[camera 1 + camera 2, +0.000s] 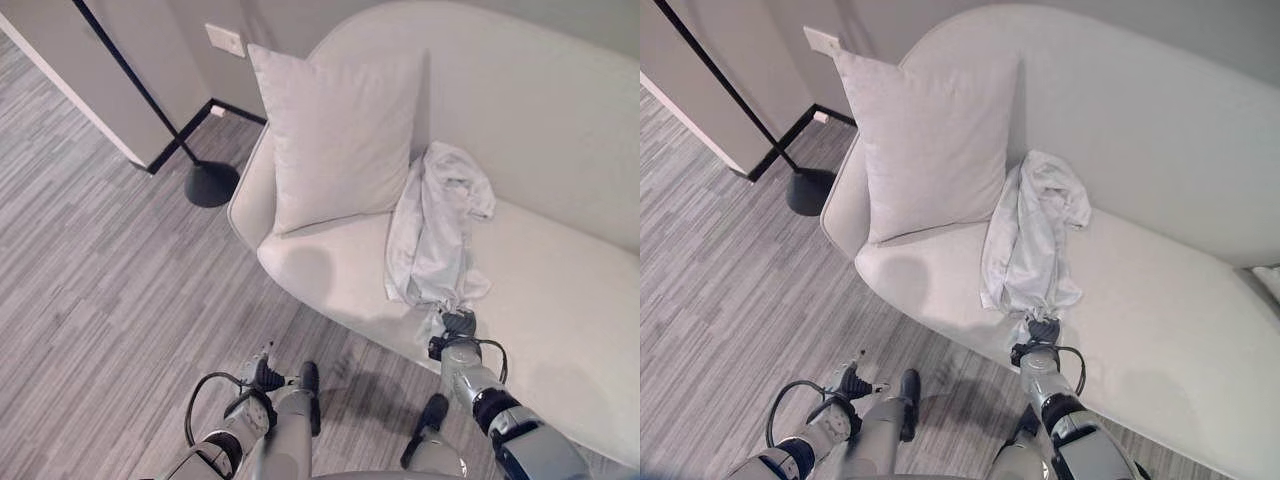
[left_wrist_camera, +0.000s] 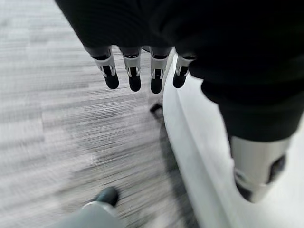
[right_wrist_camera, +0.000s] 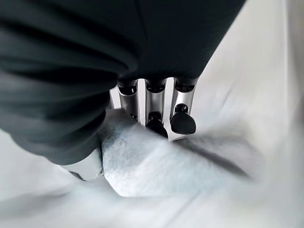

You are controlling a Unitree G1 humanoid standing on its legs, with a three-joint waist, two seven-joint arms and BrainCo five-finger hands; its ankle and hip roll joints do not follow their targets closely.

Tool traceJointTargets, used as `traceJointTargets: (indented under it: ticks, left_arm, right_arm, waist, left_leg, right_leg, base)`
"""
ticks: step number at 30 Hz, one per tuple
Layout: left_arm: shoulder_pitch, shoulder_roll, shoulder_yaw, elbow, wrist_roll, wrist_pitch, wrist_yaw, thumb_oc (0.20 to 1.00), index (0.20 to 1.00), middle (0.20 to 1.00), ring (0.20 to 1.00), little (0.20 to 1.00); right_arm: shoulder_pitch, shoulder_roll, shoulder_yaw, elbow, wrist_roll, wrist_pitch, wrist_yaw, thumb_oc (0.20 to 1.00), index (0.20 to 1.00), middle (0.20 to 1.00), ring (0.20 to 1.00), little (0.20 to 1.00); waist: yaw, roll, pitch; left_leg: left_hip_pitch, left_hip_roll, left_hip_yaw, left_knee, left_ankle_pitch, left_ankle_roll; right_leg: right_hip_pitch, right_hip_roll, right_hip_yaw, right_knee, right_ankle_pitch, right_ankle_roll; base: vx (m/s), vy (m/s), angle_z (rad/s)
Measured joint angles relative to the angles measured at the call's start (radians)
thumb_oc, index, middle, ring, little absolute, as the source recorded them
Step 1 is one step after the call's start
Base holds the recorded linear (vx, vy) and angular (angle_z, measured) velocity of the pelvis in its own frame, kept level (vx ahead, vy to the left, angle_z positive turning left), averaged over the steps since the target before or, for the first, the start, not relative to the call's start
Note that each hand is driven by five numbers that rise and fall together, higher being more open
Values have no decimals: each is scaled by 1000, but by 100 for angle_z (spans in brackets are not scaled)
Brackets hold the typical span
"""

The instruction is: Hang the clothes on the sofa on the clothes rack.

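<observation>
Garment [image 1: 435, 235]: one pale grey-white piece of clothing, crumpled and bunched lengthwise, lying on the sofa [image 1: 560, 300] seat. Its upper end is heaped against the foot of the backrest; its lower end narrows to a gathered tail at the seat's front edge. Fabric is soft and heavily creased; the kind of garment cannot be told from these views.

Right hand [image 1: 457, 325]: at the front edge of the seat, fingers [image 3: 156, 124] curled down onto a fold of the cloth, with the thumb on the near side, pinching the gathered tail.

Left hand [image 1: 262, 375]: low over the floor [image 1: 110, 300] in front of the sofa, apart from the garment; fingers [image 2: 134, 78] hang straight and spread, holding nothing.

Cushion [image 1: 335, 135]: square, light grey, propped upright against the backrest at the sofa's rounded end, just beside the garment, its edge seemingly touching the heaped cloth.

Floor lamp base [image 1: 211, 184]: dark round foot with thin black pole, standing on the grey wood-grain floor off the sofa's end, near a wall corner.
</observation>
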Motion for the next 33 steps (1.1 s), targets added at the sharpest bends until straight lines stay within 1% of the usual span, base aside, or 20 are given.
traceJointTargets:
  ticks: [1,2,4,5,6,7,8,9,10,11,14,15,17,19,20,22,23,26,31,33]
  left_arm:
    - [25,17,31,-34,-8,1,-19,1000,1000,1000,1000,1000]
    - [55,40,38,-63,-29,1,-29,1000,1000,1000,1000,1000]
    - [108,90,34,-123,-44,9,-55,1000,1000,1000,1000,1000]
    - [135,109,28,-149,-44,9,-59,1000,1000,1000,1000,1000]
    - [144,127,26,-167,-44,11,-71,1000,1000,1000,1000,1000]
    - [154,146,32,-208,-44,18,-89,1000,1000,1000,1000,1000]
    - [176,148,77,-284,-45,21,-109,1000,1000,1000,1000,1000]
    - [190,148,87,-322,-45,20,-117,1000,1000,1000,1000,1000]
    - [208,147,84,-369,-44,16,-134,1000,1000,1000,1000,1000]
    - [214,149,79,-392,-44,16,-147,1000,1000,1000,1000,1000]
    - [202,150,66,-411,-43,6,-170,1000,1000,1000,1000,1000]
    - [181,146,62,-418,-43,5,-182,1000,1000,1000,1000,1000]
    - [166,144,62,-440,-42,-4,-188,1000,1000,1000,1000,1000]
    - [150,142,60,-445,-39,-6,-189,1000,1000,1000,1000,1000]
    - [138,143,54,-449,-39,-8,-189,1000,1000,1000,1000,1000]
    - [116,145,40,-448,-35,-8,-188,1000,1000,1000,1000,1000]
    - [98,153,19,-446,-34,-8,-183,1000,1000,1000,1000,1000]
    - [33,148,0,-401,45,-5,-133,1000,1000,1000,1000,1000]
    - [-67,138,-26,-351,89,-8,-48,1000,1000,1000,1000,1000]
    - [-99,137,-61,-322,97,-8,-13,1000,1000,1000,1000,1000]
  right_arm:
    - [25,-16,19,-86,77,0,48,200,200,200,200,200]
    - [29,-42,46,-142,120,0,95,200,200,200,200,200]
    - [28,-77,46,-212,176,-2,164,200,200,200,200,200]
    - [31,-85,35,-220,189,-22,186,200,200,200,200,200]
    - [30,-92,15,-232,219,-28,202,200,200,200,200,200]
    - [39,-106,-2,-282,260,-28,216,200,200,200,200,200]
    - [50,-148,-13,-371,266,-26,232,200,200,200,200,200]
    - [49,-178,-14,-414,266,-27,242,200,200,200,200,200]
    - [30,-233,-15,-490,265,-37,252,200,200,200,200,200]
    - [5,-253,-22,-519,265,-43,252,200,200,200,200,200]
    - [-74,-281,-28,-556,265,-65,250,200,200,200,200,200]
    - [-155,-315,-31,-567,264,-73,248,200,200,200,200,200]
    - [-247,-339,-23,-576,262,-87,247,200,200,200,200,200]
    - [-384,-377,19,-588,263,-84,235,200,200,200,200,200]
    - [-469,-395,31,-598,262,-101,238,200,200,200,200,200]
    - [-570,-445,41,-594,262,-104,232,200,200,200,200,200]
    - [-664,-498,52,-583,263,-110,217,200,200,200,200,200]
    - [-854,-593,80,-551,263,-125,183,200,200,200,200,200]
    - [-1031,-594,88,-488,266,-202,133,200,200,200,200,200]
    - [-1119,-613,148,-457,287,-215,126,200,200,200,200,200]
  waist:
    - [5,-13,-14]
    - [7,-21,-24]
    - [7,-37,-69]
    - [9,-40,-110]
    - [9,-45,-131]
    - [10,-57,-142]
    - [11,-59,-169]
    - [14,-50,-178]
    - [14,-24,-192]
    - [12,-14,-195]
    - [2,-7,-201]
    - [-1,-7,-202]
    - [0,-11,-204]
    - [2,-10,-202]
    - [2,-16,-203]
    - [3,-18,-203]
    - [4,-20,-203]
    - [-9,-32,-203]
    - [-34,-66,-208]
    - [-48,-73,-208]
  left_leg:
    - [31,-1,14,-13,-3,2]
    - [63,-4,20,-20,-4,2]
    - [114,-9,38,-48,-6,4]
    - [119,-15,41,-60,-6,4]
    - [141,-21,42,-69,-7,5]
    - [179,-38,46,-96,-6,5]
    - [207,-42,48,-123,-4,3]
    - [226,-36,51,-145,2,0]
    - [263,-33,64,-200,20,1]
    - [289,-33,72,-234,38,3]
    - [334,-42,90,-288,62,-6]
    - [351,-44,94,-301,71,-7]
    - [357,-47,94,-307,80,-3]
    - [369,-47,92,-321,88,-5]
    - [375,-44,93,-323,89,-6]
    - [373,-47,93,-331,91,-6]
    - [377,-47,93,-340,96,-5]
    - [401,-48,94,-360,97,-5]
    - [424,-42,99,-375,99,-6]
    - [426,-42,100,-376,99,-5]
  right_leg:
    - [22,-2,-3,-6,-29,-37]
    - [47,-4,-12,-14,-44,-42]
    - [82,-24,-44,-31,-79,0]
    - [83,-34,-54,-30,-95,20]
    - [106,-38,-61,-27,-98,23]
    - [129,-55,-58,-20,-70,8]
    - [139,-60,-58,-2,-4,42]
    - [138,-52,-59,2,16,40]
    - [130,-41,-59,9,44,32]
    - [131,-40,-59,9,51,28]
    - [140,-39,-59,7,52,27]
    - [147,-36,-59,7,52,27]
    - [147,-38,-63,9,53,27]
    - [154,-37,-62,4,53,27]
    - [154,-36,-61,11,52,27]
    - [154,-37,-62,8,52,27]
    - [156,-37,-62,9,52,27]
    - [167,-35,-61,9,52,27]
    - [175,-30,-59,8,52,28]
    - [175,-30,-58,8,52,28]
  base:
    - [221,7,-26]
    - [169,7,-22]
    - [104,8,-21]
    - [144,30,-4]
    - [170,40,4]
    - [180,47,8]
    - [137,33,-5]
    - [109,29,-25]
    - [74,17,-39]
    - [96,27,-37]
    - [22,25,-22]
    - [-16,48,-7]
    - [4,8,2]
    - [-18,19,2]
    - [14,7,4]
    - [10,0,6]
    - [0,0,0]
    - [8,-5,-4]
    - [15,-6,-8]
    - [0,0,0]
